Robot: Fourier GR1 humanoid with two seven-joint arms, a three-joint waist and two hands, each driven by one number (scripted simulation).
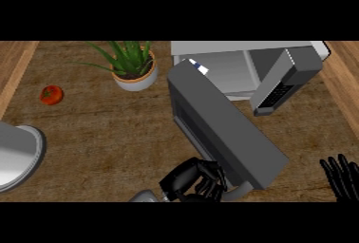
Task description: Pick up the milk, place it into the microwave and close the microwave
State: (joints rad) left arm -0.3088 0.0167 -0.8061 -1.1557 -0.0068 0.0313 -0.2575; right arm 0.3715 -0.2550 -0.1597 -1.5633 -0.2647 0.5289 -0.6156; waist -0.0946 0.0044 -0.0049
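One milk carton [201, 67] is sitting inside the microwave [238, 64], at the front left corner of the cavity. Only a small white corner with a dab of blue is showing; the rest is being hidden by the top edge of the door, and no writing on it can be read.

The one microwave is standing at the far side of the counter [105, 128], its pale cavity lying open to view. Its door [224, 128] is swinging out wide toward the near edge, a long dark grey slab crossing the middle of the view. The control panel [277, 92] is showing on the right as a slanted grey strip with rows of small buttons, too small to make out any labels.

The left hand [193, 182] is sitting at the near end of the door, fingers curled up against its lower edge in front of its outer face, so whether they are actually gripping the door is hard to tell. Its forearm is being cut off at the lower edge.

The right hand [341, 178] is resting at the lower right edge, fingers straight and pointing up, holding nothing, partly cut off by the frame.

Further out, one potted plant [133, 66] is standing left of the microwave, one tomato [51, 95] is lying well to the left of it, and one grey rounded object [17, 154] is being cropped by the left edge.
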